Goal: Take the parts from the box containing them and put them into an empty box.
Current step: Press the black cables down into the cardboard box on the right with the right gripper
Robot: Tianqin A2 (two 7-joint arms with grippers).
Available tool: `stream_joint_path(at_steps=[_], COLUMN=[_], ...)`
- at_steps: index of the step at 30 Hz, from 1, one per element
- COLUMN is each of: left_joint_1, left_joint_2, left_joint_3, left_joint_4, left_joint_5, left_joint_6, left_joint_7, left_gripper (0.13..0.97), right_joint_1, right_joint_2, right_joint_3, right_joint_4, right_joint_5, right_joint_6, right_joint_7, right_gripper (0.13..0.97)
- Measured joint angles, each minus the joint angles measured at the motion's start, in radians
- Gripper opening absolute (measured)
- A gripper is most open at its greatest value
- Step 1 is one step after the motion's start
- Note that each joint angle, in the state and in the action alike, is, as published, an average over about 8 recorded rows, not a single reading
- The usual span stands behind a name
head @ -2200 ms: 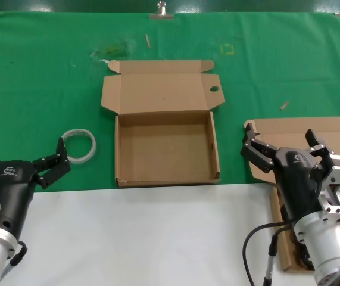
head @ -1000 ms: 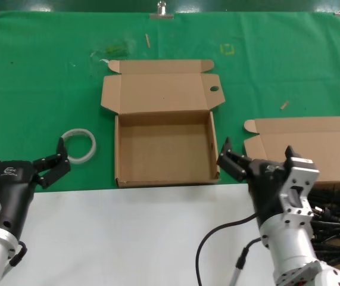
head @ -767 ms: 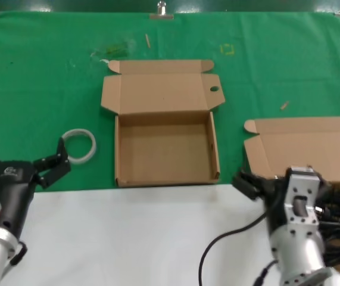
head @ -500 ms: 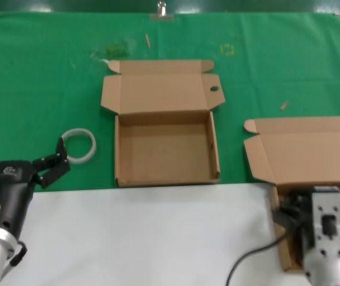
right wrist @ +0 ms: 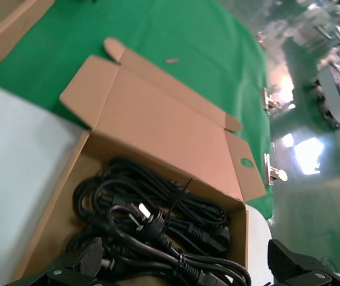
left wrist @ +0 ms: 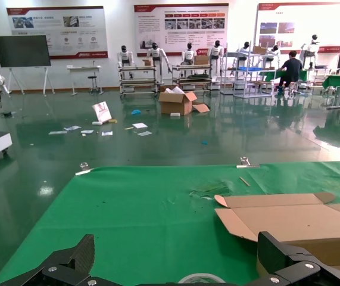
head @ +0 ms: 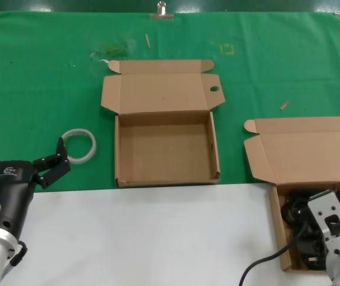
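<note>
Nearest the robot on its left, the left tool (head: 21, 158) hangs over the near edge of the desk (head: 39, 77), where white surface meets green cover. Its fingers (head: 53, 164) are spread wide and hold nothing. Its own wrist view (left wrist: 178, 275) confirms this: two black fingertips set far apart with green cover, the top edge of the tape ring and part of a cardboard lid between them.

On the robot's right, the head view shows just the metal right wrist (head: 335, 229), dipped into the full box (head: 275, 226); the fingers are hidden there. The right wrist view supplies what is missing. The right tool (right wrist: 187, 271) is open, its fingertips (right wrist: 80, 262) wide apart just above the cords (right wrist: 158, 208) and gripping none of them. That view also shows the cords as a loose black tangle covering the floor of the full box (right wrist: 158, 125), with one plug showing pale prongs. In the head view the cords (head: 298, 217) are only a dark patch beside the wrist. The full box's lid lies open away from the robot, and the wrist view shows a small round hole in one side flap, which the head view cuts off.

Further out on the left, the tape ring (head: 92, 143) lies flat on the green, just beyond the left tool and apart from the boxes. The left wrist view catches only its top edge (left wrist: 202, 277).

The empty box (head: 167, 149) sits mid-desk with a bare floor, its lid folded back and a round hole in its right flap. The left wrist view shows that lid (left wrist: 300, 220) and part of the box's body.

Metal clips (head: 162, 8) hold the cover at the far edge. Beyond the desk, the left wrist view shows a hall with posters and racks.
</note>
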Motion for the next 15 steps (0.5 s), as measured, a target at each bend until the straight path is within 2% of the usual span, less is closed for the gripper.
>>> stream_joint_path(at_steps=[8, 15], left_joint_1=[0.000, 0.000], left_joint_2=[0.000, 0.000], left_joint_3=[0.000, 0.000], left_joint_4=[0.000, 0.000], left_joint_5=[0.000, 0.000], left_joint_6=[0.000, 0.000], left_joint_7=[0.000, 0.000], left_gripper=[0.965, 0.965], right_joint_1=[0.056, 0.087], right_joint_2=[0.000, 0.000], right_joint_3=[0.058, 0.110], right_joint_4=[-0.048, -0.083], right_joint_5=[0.107, 0.149], right_joint_6=[0.052, 0.065], right_joint_7=[-0.290, -0.435], right_gripper=[0.966, 0.966])
